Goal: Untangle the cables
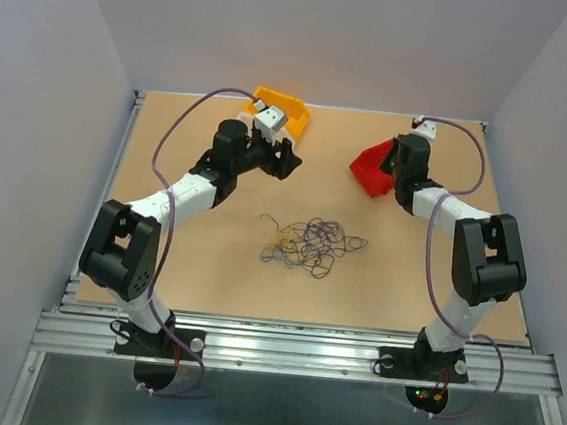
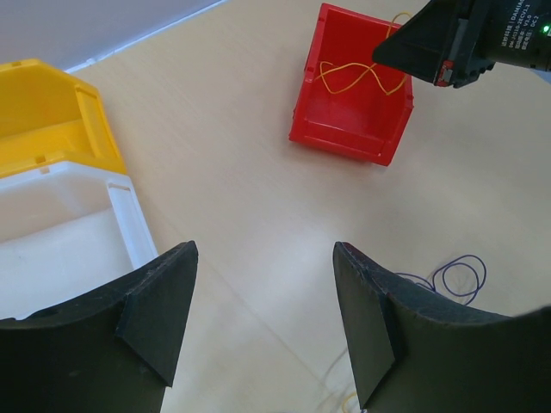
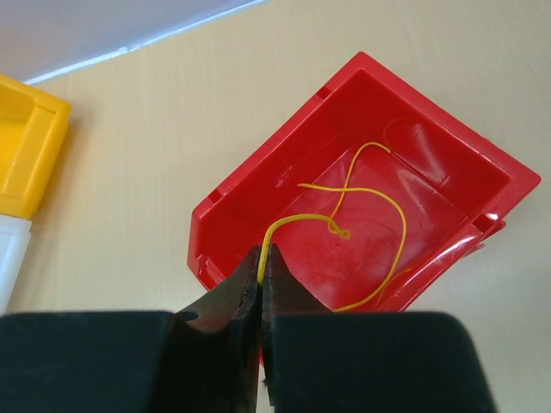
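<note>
A yellow wire (image 3: 379, 206) is pinched tight in the closed right claw (image 3: 261, 262) and is looped down into the red box (image 3: 284, 138). The left claw (image 2: 263, 275) is spread wide, with nothing in it, beside the yellow box (image 2: 52, 112) and white box (image 2: 69, 232). The pile of wires (image 1: 310, 245) is seen mid-table (image 1: 208, 266), with the red box at 1 o'clock from it.
</note>
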Available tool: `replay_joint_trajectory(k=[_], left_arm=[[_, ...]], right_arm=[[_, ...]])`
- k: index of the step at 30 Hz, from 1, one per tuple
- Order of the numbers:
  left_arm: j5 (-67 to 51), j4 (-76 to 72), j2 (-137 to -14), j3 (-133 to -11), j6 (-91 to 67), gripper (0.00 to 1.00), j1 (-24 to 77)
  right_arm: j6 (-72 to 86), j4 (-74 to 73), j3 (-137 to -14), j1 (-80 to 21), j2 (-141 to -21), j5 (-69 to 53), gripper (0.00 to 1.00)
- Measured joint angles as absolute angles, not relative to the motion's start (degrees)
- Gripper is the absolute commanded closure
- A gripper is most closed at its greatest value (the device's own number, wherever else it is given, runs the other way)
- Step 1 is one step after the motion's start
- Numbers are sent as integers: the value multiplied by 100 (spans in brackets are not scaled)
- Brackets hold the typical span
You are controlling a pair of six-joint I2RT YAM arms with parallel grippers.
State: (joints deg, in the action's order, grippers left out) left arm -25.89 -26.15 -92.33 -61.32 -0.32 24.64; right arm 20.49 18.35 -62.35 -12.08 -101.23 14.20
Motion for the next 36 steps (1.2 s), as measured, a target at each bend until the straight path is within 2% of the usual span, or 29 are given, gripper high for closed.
replay_joint_trajectory(k=[1, 3, 12, 13, 14, 23, 24, 25, 28, 33, 34, 36], left_arm=[[-2589, -2615, -9229, -6125, -32, 25, 2464], [-2589, -2620, -9201, -6086, -1, 25, 2464], [-2585, -2626, -9164, -6071, 58, 25, 2464], [-2587, -2630, -9164, -6071, 64, 25, 2464], [-2585, -2630, -9164, -6071, 64, 25, 2464], [-2585, -2630, -9164, -6071, 104, 25, 2464], [-2585, -2630, -9164, -6071, 106, 25, 2467], [-2585, -2630, -9164, -6071, 106, 25, 2464], [-2585, -2633, -9161, -6071, 110, 25, 2464], [-2585, -2630, -9129, -6051, 128, 25, 2464], [-2582, -2633, -9120, -6049, 128, 25, 2467], [-2580, -2633, -9100, -6049, 130, 24, 2467]], right_arm=[[2058, 1817, -6250, -1208, -10123, 1457, 83], [2060, 1715, -6335, -1208, -10123, 1575, 75], [2071, 1041, -7083, -1208, -10191, 2220, 72], [2075, 996, -7131, -1208, -10221, 2259, 89], [2075, 947, -7166, -1208, -10250, 2283, 99], [2078, 617, -7334, -1208, -10737, 2381, 99], [2080, 596, -7363, -1208, -10794, 2377, 95], [2080, 563, -7389, -1208, -10864, 2375, 83], [2073, 478, -7393, -1208, -10934, 2355, 67], [2097, 392, -7384, -1208, -10805, 2364, 53], [2121, 388, -7360, -1208, -10731, 2362, 46], [2150, 395, -7242, -1208, -10444, 2357, 44]])
